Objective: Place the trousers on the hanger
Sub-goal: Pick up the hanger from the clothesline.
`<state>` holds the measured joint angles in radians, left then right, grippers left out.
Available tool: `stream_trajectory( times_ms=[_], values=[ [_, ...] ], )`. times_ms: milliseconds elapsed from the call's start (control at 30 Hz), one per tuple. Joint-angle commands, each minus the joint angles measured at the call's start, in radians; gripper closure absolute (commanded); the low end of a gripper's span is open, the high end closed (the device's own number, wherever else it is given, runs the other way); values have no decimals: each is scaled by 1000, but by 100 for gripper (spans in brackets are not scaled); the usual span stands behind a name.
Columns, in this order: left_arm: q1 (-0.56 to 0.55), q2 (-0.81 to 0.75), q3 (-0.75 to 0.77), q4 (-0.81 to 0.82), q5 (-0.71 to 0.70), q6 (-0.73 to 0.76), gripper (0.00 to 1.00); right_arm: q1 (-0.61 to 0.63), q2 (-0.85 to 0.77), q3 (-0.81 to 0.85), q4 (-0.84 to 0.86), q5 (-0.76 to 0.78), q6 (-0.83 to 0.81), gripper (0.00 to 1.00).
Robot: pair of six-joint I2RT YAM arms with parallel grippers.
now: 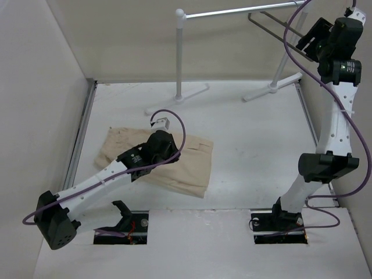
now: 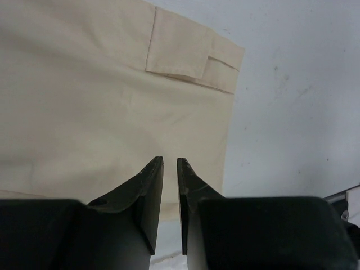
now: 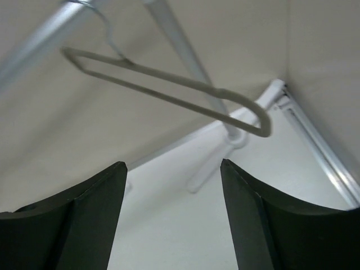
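The beige trousers [image 1: 186,165] lie folded flat on the white table, left of centre. My left gripper [image 1: 156,148] hovers just over their middle. In the left wrist view its jaws [image 2: 169,159] stand almost together with a thin slit and nothing between them, above the cloth [image 2: 84,101] near its right edge. The thin dark hanger [image 1: 273,26] hangs on the rack rail at the back right. My right gripper [image 1: 314,38] is raised beside it. In the right wrist view it [image 3: 173,163] is open wide and empty, with the hanger [image 3: 263,125] above and beyond the fingertips.
The white tubular garment rack [image 1: 181,52] stands at the back with feet on the table; its post also shows in the right wrist view [image 3: 185,50]. Walls close in on the left, back and right. A metal strip runs along the table's left edge [image 1: 81,133].
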<state>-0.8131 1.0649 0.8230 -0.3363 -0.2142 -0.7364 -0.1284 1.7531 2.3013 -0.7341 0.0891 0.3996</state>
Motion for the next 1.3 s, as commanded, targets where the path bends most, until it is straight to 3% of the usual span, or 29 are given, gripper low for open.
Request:
stream_trajectory(
  times_ms=[0,267,567,800,1033,1267],
  values=[
    [-13,6,56,-7,1,29,85,-33,3,78,-20,34,-59,23],
    [1,102,88,62,102,65,84,-79,78,145,-44,21,-108,13],
    [62,164,97,83,187,91,83,-98,164,179,-37,14,-127,13],
    [81,191,96,86,211,103,83,-99,220,216,13,-94,-127,13],
    [108,194,93,88,225,109,83,-89,217,213,16,-140,-153,17],
    [111,202,90,106,231,111,83,19,166,173,-22,-89,-222,28]
  ],
)
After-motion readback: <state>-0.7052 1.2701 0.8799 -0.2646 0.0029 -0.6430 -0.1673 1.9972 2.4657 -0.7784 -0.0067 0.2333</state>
